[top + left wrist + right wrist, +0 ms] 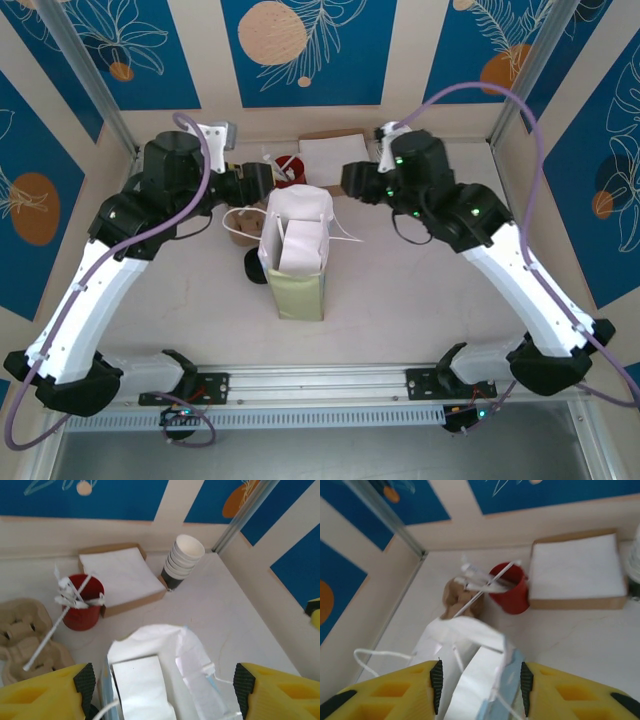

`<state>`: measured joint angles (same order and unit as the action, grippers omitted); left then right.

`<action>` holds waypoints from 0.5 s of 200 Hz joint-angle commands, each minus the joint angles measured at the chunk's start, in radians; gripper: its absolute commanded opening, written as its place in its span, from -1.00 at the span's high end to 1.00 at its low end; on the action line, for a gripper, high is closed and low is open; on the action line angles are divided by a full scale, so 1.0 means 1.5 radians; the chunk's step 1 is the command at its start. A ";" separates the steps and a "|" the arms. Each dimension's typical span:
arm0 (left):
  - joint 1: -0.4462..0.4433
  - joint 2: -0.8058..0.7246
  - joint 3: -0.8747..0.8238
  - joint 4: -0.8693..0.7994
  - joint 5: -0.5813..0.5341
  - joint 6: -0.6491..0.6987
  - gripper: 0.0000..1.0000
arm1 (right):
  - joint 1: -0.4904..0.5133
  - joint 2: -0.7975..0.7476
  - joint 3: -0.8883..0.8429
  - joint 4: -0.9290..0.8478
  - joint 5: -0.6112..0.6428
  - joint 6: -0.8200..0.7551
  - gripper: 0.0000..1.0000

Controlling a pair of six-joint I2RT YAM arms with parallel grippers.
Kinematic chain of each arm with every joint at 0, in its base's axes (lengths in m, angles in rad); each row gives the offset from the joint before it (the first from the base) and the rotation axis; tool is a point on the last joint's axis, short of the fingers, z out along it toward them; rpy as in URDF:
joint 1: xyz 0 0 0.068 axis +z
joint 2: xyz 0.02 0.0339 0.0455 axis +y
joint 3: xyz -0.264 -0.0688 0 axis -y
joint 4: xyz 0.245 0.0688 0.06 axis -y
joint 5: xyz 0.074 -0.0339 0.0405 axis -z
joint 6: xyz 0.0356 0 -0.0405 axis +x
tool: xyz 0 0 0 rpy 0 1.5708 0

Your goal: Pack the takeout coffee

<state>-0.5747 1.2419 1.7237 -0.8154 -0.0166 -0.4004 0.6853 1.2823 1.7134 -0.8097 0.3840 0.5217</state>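
Near the middle of the table (420,300), right by the left side of the bag (300,290), maybe touching it: the takeout coffee (253,266). From above, just a small round black lid. Pale paper part hidden under the lid and behind the bag wall, so hard to be sure of more. Seems to stand straight up, lid to the sky. Not in the bag yet.

Lies on the left arm's side. From the left gripper (164,680), down and toward the near edge of the table. From the right gripper (481,680), over on the other side of the bag. So probably a job for the left arm: go down beside the bag, take the cup round its middle.

Left gripper: jaws wide apart high up to the left of the bag's open top, holding nothing. Right gripper: jaws partly apart, up in the air to the right of the bag, nothing between them.

Toward the back edge: a brown cup tray (238,230), a red cup (82,607) of straws, a box of napkins (122,577).
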 commanded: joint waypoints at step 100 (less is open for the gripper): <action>0.211 -0.074 -0.253 0.248 -0.234 0.111 -1.00 | -0.387 -0.209 -0.364 0.172 -0.065 -0.082 -0.64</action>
<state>-0.3302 1.1828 1.4738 -0.6060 -0.2569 -0.2760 0.1902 1.0000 1.2827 -0.6670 0.3168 0.4221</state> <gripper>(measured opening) 0.999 0.793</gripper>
